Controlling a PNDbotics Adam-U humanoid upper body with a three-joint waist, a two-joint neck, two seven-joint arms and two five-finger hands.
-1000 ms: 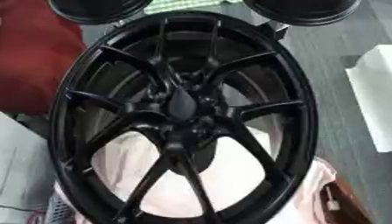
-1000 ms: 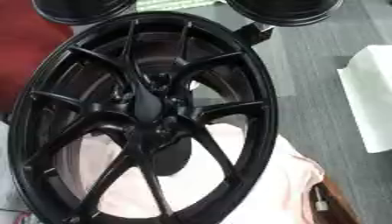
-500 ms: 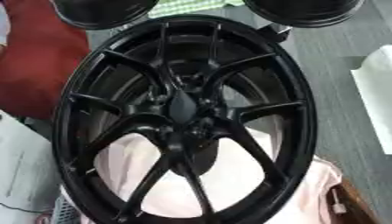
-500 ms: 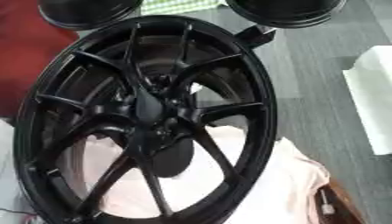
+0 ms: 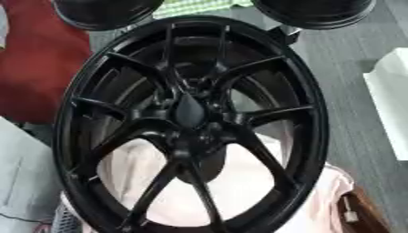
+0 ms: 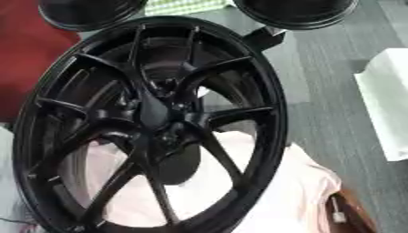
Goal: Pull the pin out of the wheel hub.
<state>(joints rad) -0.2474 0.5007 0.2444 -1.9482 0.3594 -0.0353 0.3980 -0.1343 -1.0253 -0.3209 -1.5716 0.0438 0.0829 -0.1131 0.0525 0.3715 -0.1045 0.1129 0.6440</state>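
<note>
A large black multi-spoke wheel (image 5: 191,123) fills most of both views, tilted and resting on pale pink cloth (image 5: 239,182). Its hub (image 5: 190,111) sits at the centre with a dark pointed cap and small bolt holes around it. I cannot make out a pin against the black hub. Neither of my hands shows in either view.
Two more black wheels lie beyond the top edge, one at the left (image 5: 108,13) and one at the right (image 5: 315,11). A red surface (image 5: 36,68) lies to the left, a white box (image 5: 390,104) to the right on grey floor (image 5: 343,63).
The whole picture has shifted slightly, so the camera moved. The wheel and the things around it have not moved.
</note>
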